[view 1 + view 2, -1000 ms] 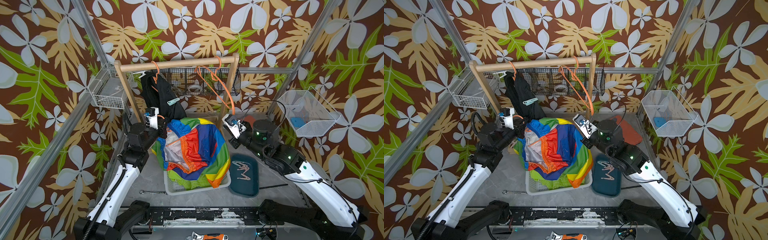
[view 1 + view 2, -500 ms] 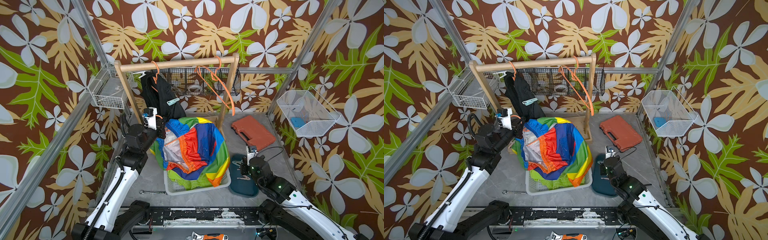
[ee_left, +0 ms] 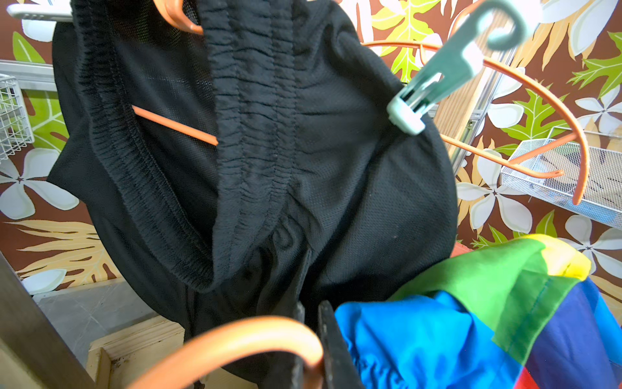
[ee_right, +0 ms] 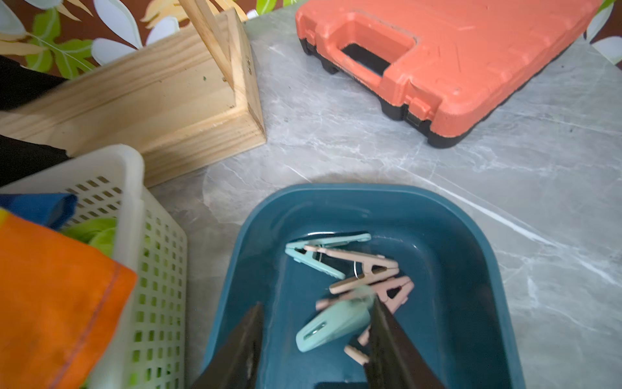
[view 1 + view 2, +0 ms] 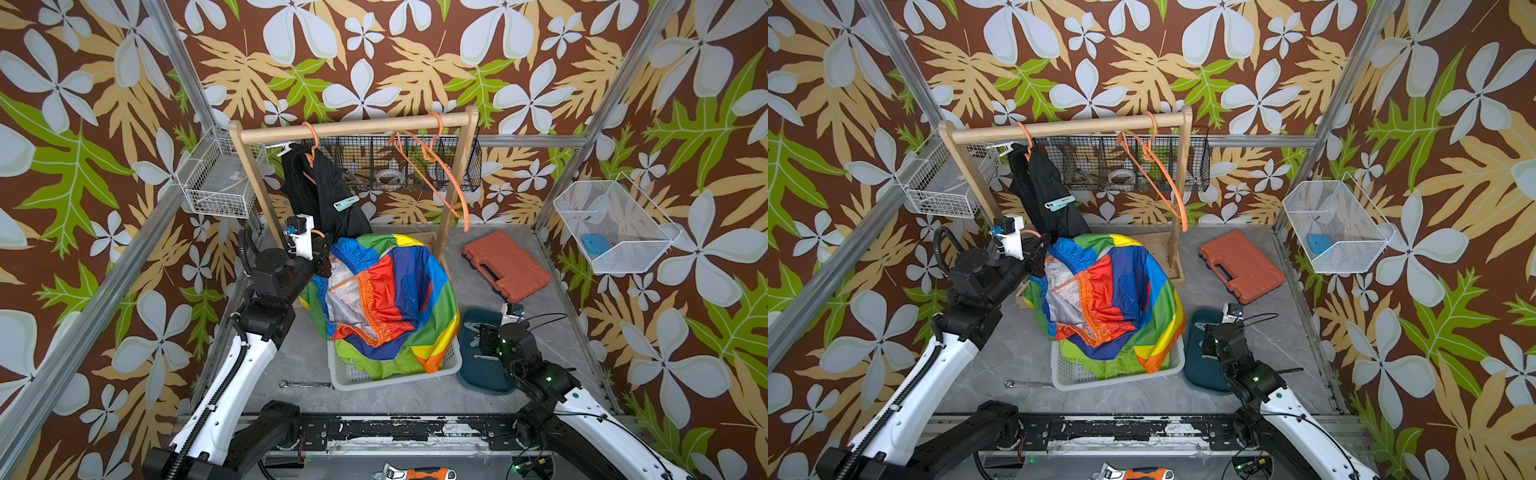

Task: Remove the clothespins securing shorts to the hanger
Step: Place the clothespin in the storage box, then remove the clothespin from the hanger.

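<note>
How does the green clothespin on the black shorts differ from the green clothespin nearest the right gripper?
The upper clothespin is clamped on the hanging black shorts; the lower clothespin is loose over the blue tray, between the open fingers of the right gripper. Beige clothespins lie beside the lower clothespin, none beside the upper clothespin. Both are pale green plastic.

Black shorts point(image 5: 1040, 195) on rack point(image 5: 1067, 124), mint clothespin point(image 5: 1059, 203) clipped on, colour-blocked shorts point(image 5: 1113, 291) over white basket point(image 5: 1121, 379), left gripper point(image 5: 1040, 249) on orange hanger point(image 5: 1030, 232), right gripper point(image 5: 1205, 338) above teal tray point(image 5: 1196, 370).
</note>
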